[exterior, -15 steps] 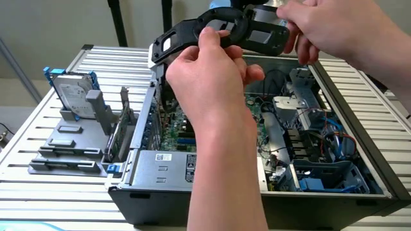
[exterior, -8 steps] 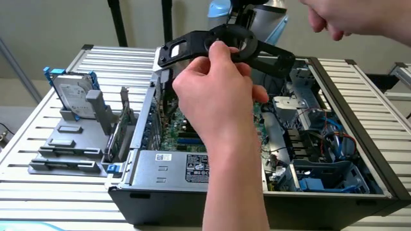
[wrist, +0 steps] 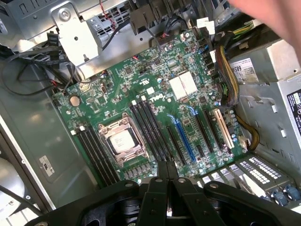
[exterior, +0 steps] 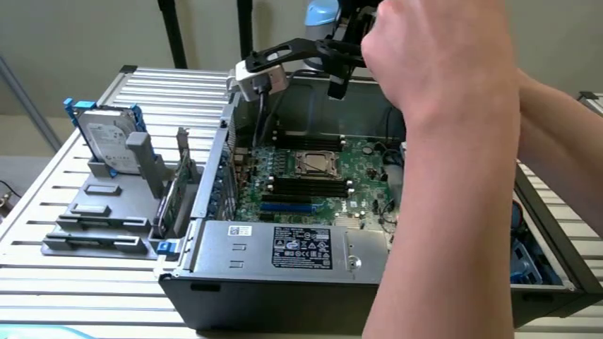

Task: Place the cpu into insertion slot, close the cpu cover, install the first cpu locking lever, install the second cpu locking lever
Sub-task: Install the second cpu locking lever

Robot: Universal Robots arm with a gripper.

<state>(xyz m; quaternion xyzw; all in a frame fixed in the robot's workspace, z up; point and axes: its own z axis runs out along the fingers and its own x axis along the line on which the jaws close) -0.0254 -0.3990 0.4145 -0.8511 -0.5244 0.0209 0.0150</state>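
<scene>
Cpu (wrist: 121,140) pale, square, flat; silvery cpu cover (wrist: 114,125) frames it.

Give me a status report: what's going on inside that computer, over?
Gripper above the board, jaws together, empty. Cpu lying in slot. Person's hand up by the gripper, arm across the case.

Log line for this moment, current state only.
gripper: fingers shut, empty, over green board | cpu: in insertion slot | cpu cover: down | person's hand: next to gripper
</scene>
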